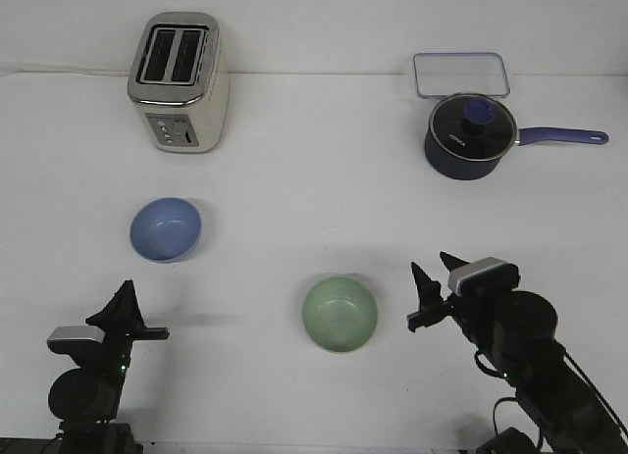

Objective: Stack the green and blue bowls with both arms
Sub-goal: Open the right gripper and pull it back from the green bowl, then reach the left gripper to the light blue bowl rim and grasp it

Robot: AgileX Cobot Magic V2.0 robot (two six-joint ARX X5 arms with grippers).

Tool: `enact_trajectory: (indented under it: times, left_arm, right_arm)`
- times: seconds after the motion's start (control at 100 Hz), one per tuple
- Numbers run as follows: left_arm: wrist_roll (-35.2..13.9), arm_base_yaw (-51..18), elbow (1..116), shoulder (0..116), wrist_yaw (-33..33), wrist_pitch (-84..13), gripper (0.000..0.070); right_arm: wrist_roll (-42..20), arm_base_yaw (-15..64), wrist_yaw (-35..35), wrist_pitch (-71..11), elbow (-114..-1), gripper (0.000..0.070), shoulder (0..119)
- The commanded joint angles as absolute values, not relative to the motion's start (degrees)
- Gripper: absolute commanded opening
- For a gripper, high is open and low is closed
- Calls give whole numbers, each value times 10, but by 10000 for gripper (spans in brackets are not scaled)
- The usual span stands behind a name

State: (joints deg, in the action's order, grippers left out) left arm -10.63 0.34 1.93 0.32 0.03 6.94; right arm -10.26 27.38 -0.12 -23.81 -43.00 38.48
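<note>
Front view. Counted on the white tabletop: two bowls, one toaster, one saucepan, one clear container, two arms.

The blue bowl is round, matte, periwinkle, upright and empty; it sits left of centre, below the toaster. The green bowl is of like size and shape, pale sage, matte, upright and empty; it sits near the middle of the front edge, well apart from the blue one. The bowls are not stacked.

The toaster is cream-bodied with a shiny metal top and two slots, at rear left. The saucepan is dark navy with a glass lid and a long blue handle pointing right, at rear right. Just behind it lies a clear rectangular container with rounded corners.

The left hand is at front left, black pointed fingers close together, holding nothing. The right hand is just beside the green bowl on its right, fingers spread apart, holding nothing.
</note>
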Motion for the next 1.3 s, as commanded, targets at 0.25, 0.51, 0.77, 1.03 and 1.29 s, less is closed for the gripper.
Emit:
enact_trajectory:
  times: [0.25, 0.51, 0.77, 1.03, 1.29]
  left_arm:
    - [-304, 4, 95, 19, 1, 58, 13]
    - [-238, 4, 306, 211, 1, -91, 13]
    - [-180, 4, 514, 474, 1, -257, 498]
    - [-187, 5, 578, 628, 1, -283, 661]
    - [-186, 41, 578, 751, 1, -264, 662]
  right_arm:
    - [-117, 277, 20, -232, -317, 346, 228]
    - [-120, 277, 29, -262, -302, 346, 202]
    - [-120, 278, 24, -262, -302, 346, 202]
    - [-120, 278, 13, -261, -302, 346, 202]
    - [-120, 278, 13, -261, -302, 346, 202]
